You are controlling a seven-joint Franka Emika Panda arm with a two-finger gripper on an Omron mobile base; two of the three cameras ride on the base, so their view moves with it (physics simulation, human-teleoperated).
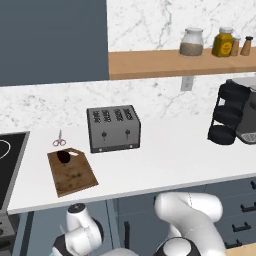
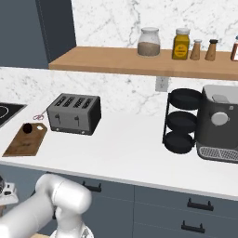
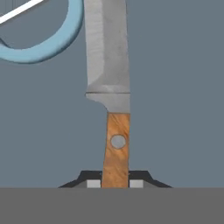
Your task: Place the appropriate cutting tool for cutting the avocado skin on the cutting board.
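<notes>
In the hand view the cutting tool, a knife (image 3: 107, 57) with a silver-grey blade, points away from me over a flat blue-grey surface. My gripper (image 3: 115, 183) is shut on its brown wooden handle (image 3: 117, 148), one grey and black fingertip on each side. On the white counter lies the dark brown cutting board (image 1: 75, 177) (image 2: 22, 142), left of the toaster. The small dark avocado (image 1: 63, 156) (image 2: 27, 128) sits on the board's far end. My arm reaches down below the counter's front edge at the left.
A light blue peeler (image 3: 41, 46) lies just left of the blade. Pink-handled scissors (image 1: 59, 140) (image 2: 40, 115) lie behind the board. A grey toaster (image 1: 113, 128) (image 2: 74, 113), a black rack (image 2: 181, 121) and a coffee machine (image 2: 221, 123) stand further right. A stovetop (image 1: 7, 160) borders the board's left.
</notes>
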